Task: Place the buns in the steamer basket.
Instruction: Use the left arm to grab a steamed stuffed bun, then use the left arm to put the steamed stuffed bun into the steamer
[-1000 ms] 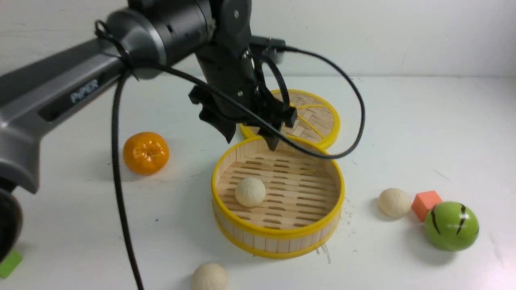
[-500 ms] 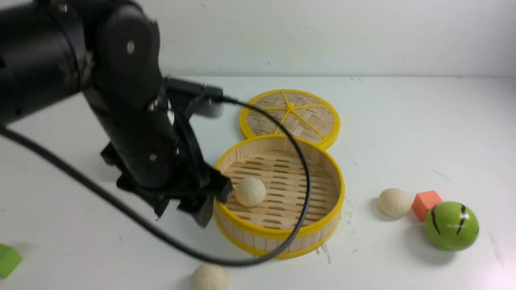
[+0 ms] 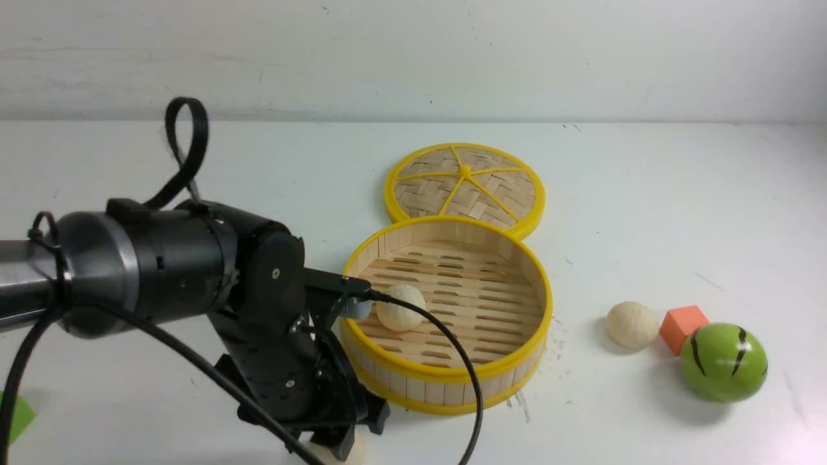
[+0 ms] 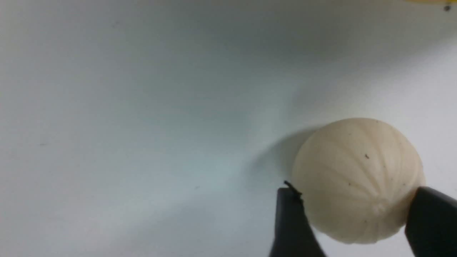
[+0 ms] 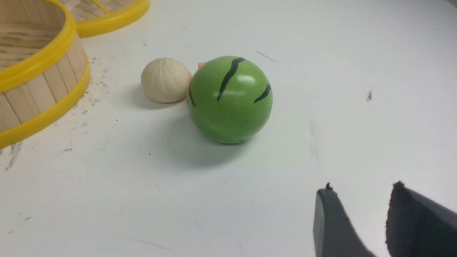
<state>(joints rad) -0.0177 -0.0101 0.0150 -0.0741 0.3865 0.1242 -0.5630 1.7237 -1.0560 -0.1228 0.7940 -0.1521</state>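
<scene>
One bun (image 4: 358, 167) is flanked by the left gripper (image 4: 355, 191), whether clamped cannot be told; firm closure and a lift into the steamer basket (image 3: 446, 374) are called for

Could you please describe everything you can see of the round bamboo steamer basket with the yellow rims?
The round, shallow bamboo steamer basket stands upright and open on the white table. Its wall is upright wooden strips between yellow rims; its floor slatted wood. One cream-white pleated bun lies inside, near the left wall. The flat woven lid with yellow spokes lies just behind it.
</scene>
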